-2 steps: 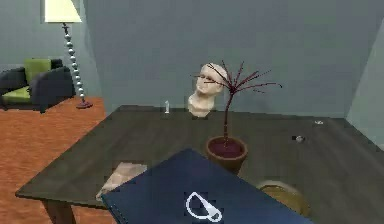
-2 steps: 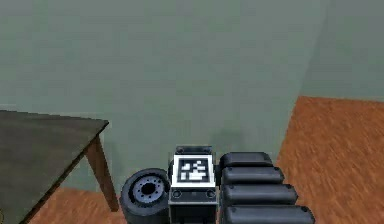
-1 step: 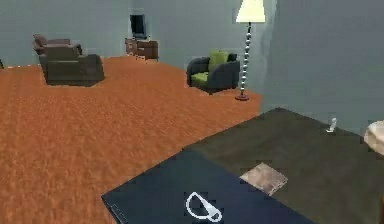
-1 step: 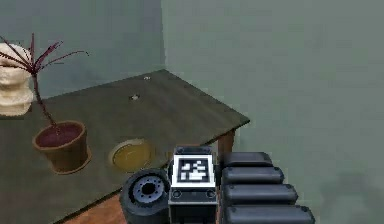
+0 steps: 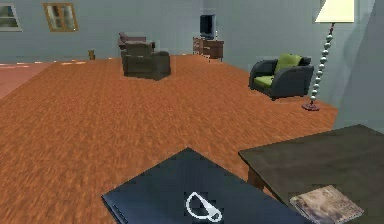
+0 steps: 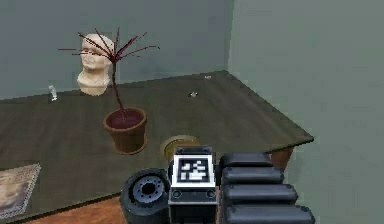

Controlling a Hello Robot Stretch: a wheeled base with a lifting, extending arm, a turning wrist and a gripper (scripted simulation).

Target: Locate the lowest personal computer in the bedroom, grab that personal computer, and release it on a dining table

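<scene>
Ahead of you, a table (image 5: 300,160) lies at 4 o'clock, a book (image 5: 326,204) on it. An armchair (image 5: 280,76) stands at 1 o'clock, a floor lamp (image 5: 335,12) just right of it, and a television stand (image 5: 208,46) at 12. In your arm side view, a potted plant (image 6: 126,130) stands mid-table, a bust (image 6: 95,65) behind it at 11, a dish (image 6: 181,149) beside it at 4.

So the floor (image 5: 90,120) looks like orange-brown wood planks, matt, and the table (image 6: 240,110) is a darker wood with the grain showing and barely any sheen. The pot (image 6: 127,135) reads as matt terracotta, the bust (image 6: 95,62) as pale chalky plaster or stone, and the armchair (image 5: 282,80) as dark cloth with green cloth cushions. The arm (image 6: 255,195) is matt black and plastic-looking, and the slab (image 5: 170,195) is dark, smooth, faintly shiny.
</scene>
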